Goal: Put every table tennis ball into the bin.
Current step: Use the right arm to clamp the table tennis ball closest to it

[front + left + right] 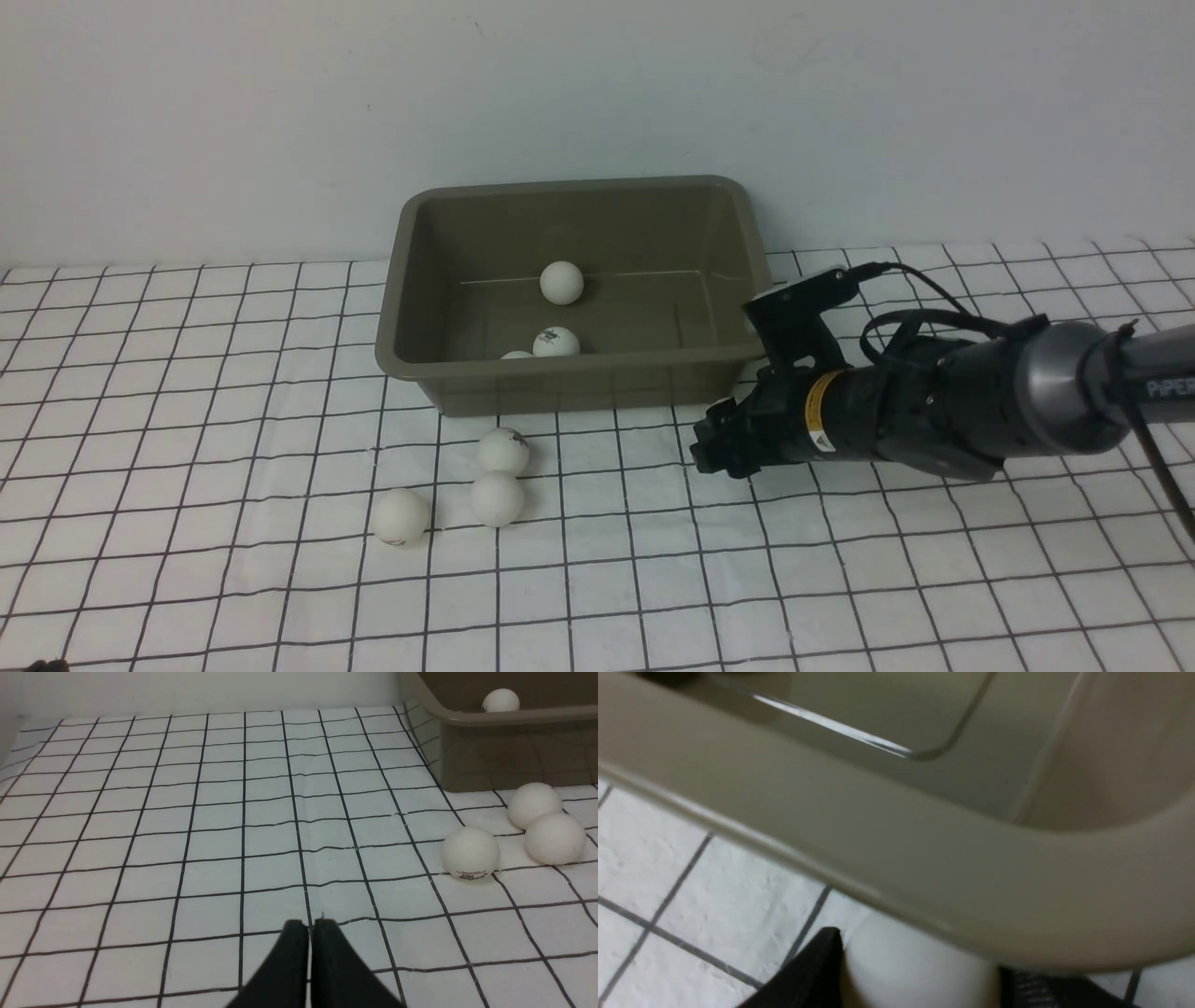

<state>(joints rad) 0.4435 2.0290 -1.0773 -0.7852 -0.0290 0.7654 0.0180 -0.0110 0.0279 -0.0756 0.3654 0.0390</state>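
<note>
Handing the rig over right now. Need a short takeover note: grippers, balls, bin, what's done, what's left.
Left gripper: shut, empty, over the white black-gridded cloth.
Right gripper: closing on one matte white table tennis ball, low by the near right corner of the olive-grey rectangular plastic bin, not yet over it.
Done: three balls lie in the bin, the last half hidden by the near wall.
Left: drop the held ball in, then fetch the three balls on the cloth in front of the bin.
</note>
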